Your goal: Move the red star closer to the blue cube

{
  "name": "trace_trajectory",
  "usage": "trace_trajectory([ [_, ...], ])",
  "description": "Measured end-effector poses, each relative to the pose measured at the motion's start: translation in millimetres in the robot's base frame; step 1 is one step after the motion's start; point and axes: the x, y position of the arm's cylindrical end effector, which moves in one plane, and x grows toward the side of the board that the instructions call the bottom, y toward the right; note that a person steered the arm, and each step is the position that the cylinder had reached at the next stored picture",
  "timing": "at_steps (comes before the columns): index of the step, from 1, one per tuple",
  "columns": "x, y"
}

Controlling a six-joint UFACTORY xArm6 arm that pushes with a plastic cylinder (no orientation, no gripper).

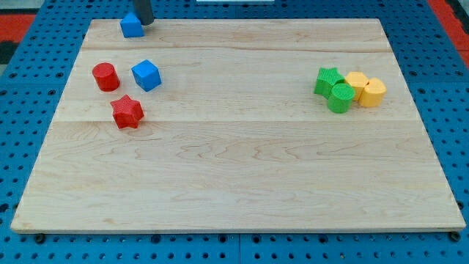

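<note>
The red star (127,112) is seen on the wooden board (242,183) near the view's left, just below the blue cube (146,75) and apart from it, while my tip (144,23), a bare rod holding nothing, is placed at the view's top beside another blue block (131,26).

Star (127,112) just below cube (146,75) and cylinder (105,76) at view's left; four-block cluster (350,89) far right
</note>
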Motion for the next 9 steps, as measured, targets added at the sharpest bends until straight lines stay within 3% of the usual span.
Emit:
trace_trajectory([
  [3, 8.9, -15.9],
  [4, 22.3, 44.3],
  [6, 89.7, 88.2],
  [9, 274.8, 96.3],
])
